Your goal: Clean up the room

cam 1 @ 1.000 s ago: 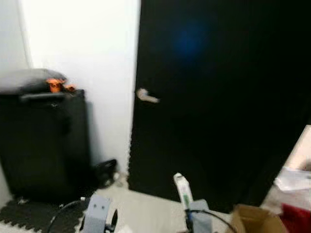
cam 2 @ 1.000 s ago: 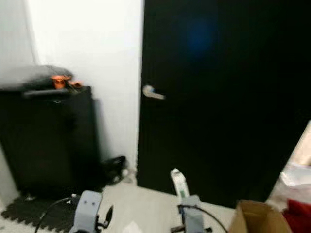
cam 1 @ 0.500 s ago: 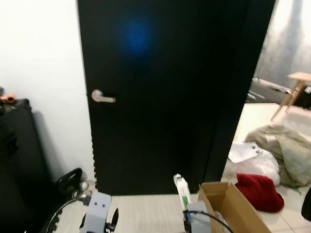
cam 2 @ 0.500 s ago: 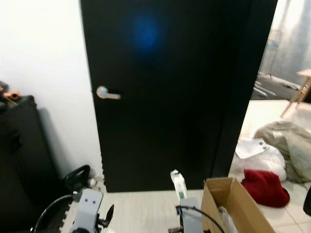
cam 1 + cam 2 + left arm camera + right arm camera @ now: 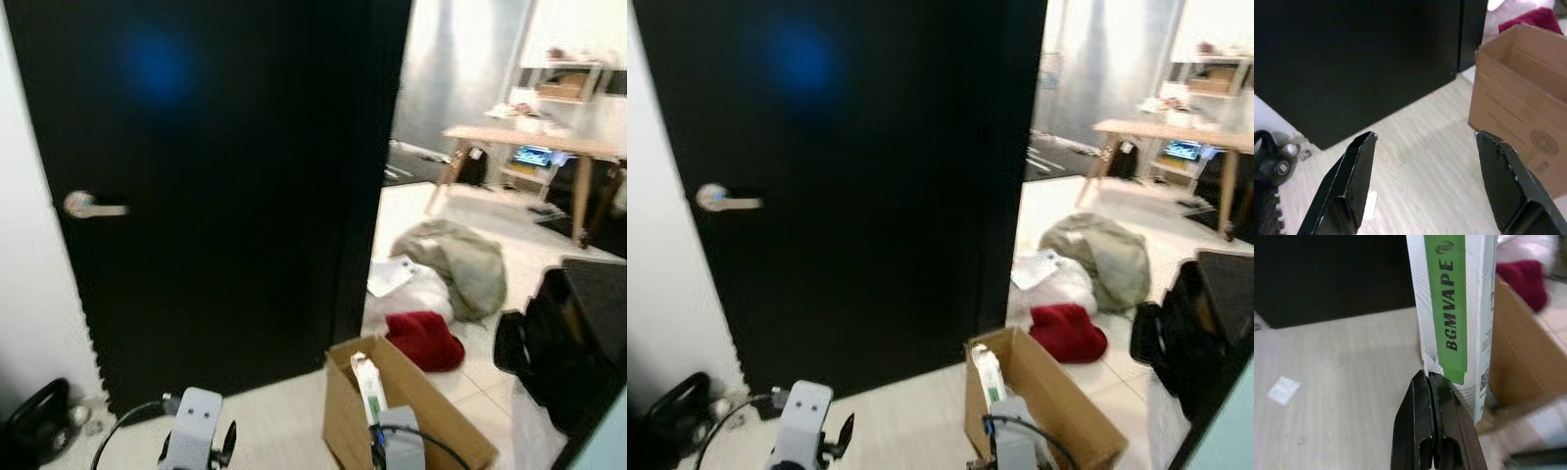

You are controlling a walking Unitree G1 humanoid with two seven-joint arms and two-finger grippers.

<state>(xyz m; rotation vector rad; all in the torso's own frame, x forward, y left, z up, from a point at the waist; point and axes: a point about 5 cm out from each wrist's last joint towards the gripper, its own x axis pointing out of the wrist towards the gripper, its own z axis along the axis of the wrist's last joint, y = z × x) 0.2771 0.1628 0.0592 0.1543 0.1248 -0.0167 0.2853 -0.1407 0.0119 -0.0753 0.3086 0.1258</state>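
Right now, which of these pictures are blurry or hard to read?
Eye views: soft all over, a blue glare patch on the black door. Left wrist view: sharp on the cardboard box. Right wrist view: white and green carton print crisp, bottom right corner smeared.

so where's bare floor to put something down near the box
Bare floor lies between the black door and the cardboard box, ahead of the open left tool. A small white scrap lies on it. Beyond the box it is crowded: red cloth, white bag, olive heap, black bag.
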